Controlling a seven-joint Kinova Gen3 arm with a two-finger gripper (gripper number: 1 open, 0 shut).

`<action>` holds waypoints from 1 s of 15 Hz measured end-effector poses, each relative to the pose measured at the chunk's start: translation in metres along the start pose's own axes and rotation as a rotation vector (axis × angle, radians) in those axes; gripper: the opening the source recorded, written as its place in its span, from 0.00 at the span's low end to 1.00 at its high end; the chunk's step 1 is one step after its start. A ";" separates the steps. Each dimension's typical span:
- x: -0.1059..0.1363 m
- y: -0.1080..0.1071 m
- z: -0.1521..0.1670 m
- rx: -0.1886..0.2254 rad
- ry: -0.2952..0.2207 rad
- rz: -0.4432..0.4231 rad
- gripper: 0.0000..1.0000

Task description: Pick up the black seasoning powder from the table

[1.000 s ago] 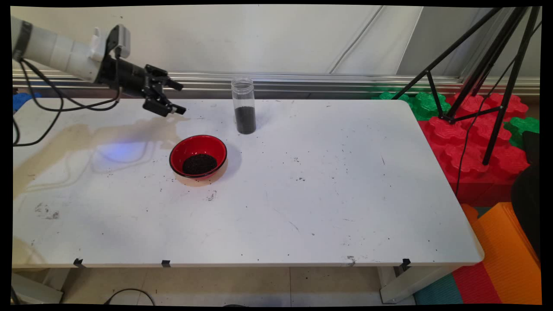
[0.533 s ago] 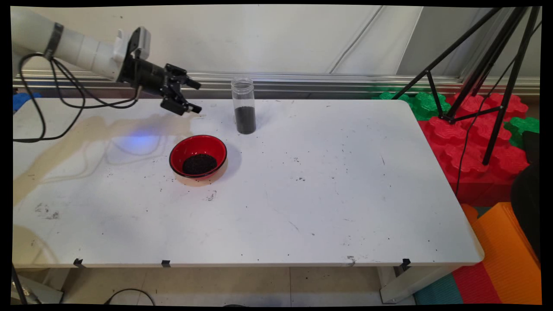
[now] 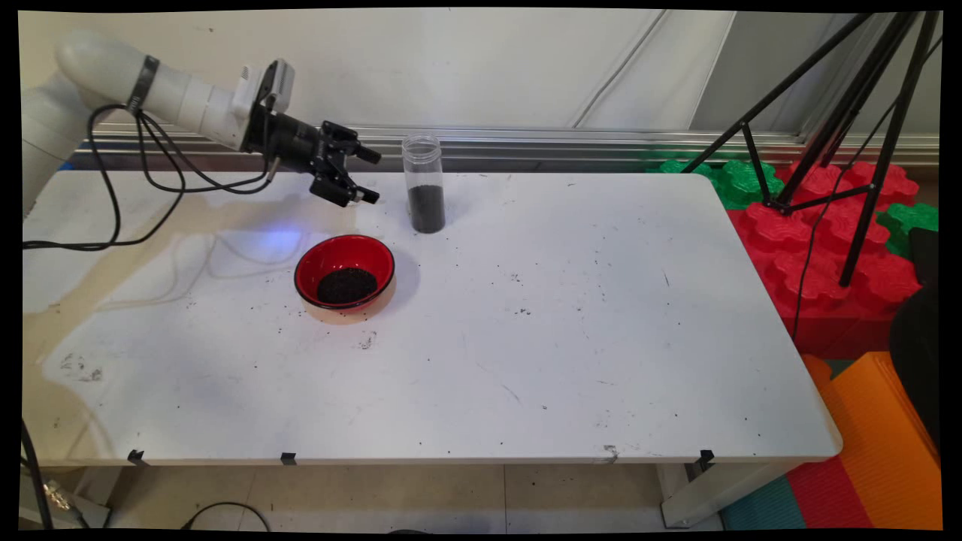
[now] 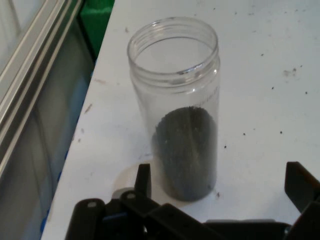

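Fingers (image 4: 144, 181) spread wide before clear upright jar (image 3: 424, 182), half-filled with dark grains.

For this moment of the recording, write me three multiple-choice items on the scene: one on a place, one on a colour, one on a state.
1. Where does the clear jar stand relative to the bowl in the main view?
A. nearer the wall, to the picture's right
B. at the table's near edge
C. inside the bowl

2. What colour is the bowl's inside?
A. blue
B. red
C. yellow

3. How is the gripper?
A. shut on the jar
B. shut on the bowl
C. open, holding nothing

Answers:
1 A: the jar sits behind the bowl, near the table's far edge.
2 B: red wall around a dark granular heap.
3 C: the hand view shows its fingers spread apart, with the jar standing free ahead of them.
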 end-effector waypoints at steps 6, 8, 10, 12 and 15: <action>-0.013 -0.007 0.027 -0.028 0.070 -0.026 1.00; -0.017 -0.009 0.033 -0.029 0.084 -0.038 1.00; -0.023 -0.011 0.040 -0.029 0.101 -0.054 1.00; -0.028 -0.013 0.046 -0.025 0.114 -0.067 1.00; -0.033 -0.016 0.055 -0.025 0.135 -0.088 1.00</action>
